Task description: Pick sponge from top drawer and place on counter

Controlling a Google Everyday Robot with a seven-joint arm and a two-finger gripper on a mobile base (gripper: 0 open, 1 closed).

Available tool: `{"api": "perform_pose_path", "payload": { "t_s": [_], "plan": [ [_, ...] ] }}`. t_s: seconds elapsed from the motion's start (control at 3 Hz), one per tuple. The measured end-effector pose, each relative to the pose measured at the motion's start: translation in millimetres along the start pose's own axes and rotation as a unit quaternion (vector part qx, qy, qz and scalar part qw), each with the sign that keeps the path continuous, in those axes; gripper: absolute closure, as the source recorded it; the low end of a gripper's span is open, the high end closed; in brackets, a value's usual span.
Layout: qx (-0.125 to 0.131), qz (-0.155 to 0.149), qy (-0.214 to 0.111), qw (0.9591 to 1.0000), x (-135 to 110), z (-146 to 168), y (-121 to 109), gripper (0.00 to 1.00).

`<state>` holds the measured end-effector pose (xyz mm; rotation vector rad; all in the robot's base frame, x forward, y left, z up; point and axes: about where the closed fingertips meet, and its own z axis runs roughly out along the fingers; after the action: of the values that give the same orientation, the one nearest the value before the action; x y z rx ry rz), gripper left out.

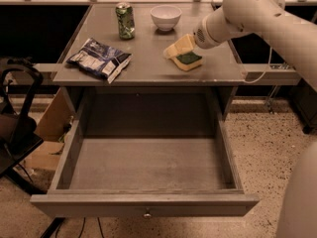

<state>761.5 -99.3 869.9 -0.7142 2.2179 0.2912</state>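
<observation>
The top drawer (143, 204) stands pulled all the way out toward me, its flat grey front panel nearest, with 1 small round knob (147, 214) low at the middle and the bare grey floor of the drawer open to view. Above it, the counter (148, 51) carries 4 things. The sponge (189, 60) lies on the right part of the counter, near the front edge, its dark green face up and the yellow foam showing round its rim. The gripper (178, 46) sits right at the sponge's upper left edge, pale and yellowish, at the end of the thick white arm (247, 11) that reaches in from the upper right. It touches or overlaps the sponge from where I stand, but it is open and not clamped on the sponge. At the back of the counter, 1 green soda can (125, 20) stands upright, and 1 white bowl (166, 17) sits just to its right, apart from it. The blue-and-white snack bag (99, 58) lies flat on the left side, well apart from the sponge. Off to the left of the table, a black chair (15, 118) and a cardboard box (44, 133) rest on the speckled floor (257, 143).
</observation>
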Motion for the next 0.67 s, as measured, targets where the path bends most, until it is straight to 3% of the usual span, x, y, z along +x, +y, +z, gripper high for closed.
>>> {"api": "perform_pose_path", "payload": {
  "t_s": [0.33,0.67],
  "plan": [
    [0.019,-0.014,-0.044,0.9987,-18,-65,-7,0.0],
    [0.071,-0.01,-0.111,0.9912,-11,-155,-20,0.0]
  ]
}}
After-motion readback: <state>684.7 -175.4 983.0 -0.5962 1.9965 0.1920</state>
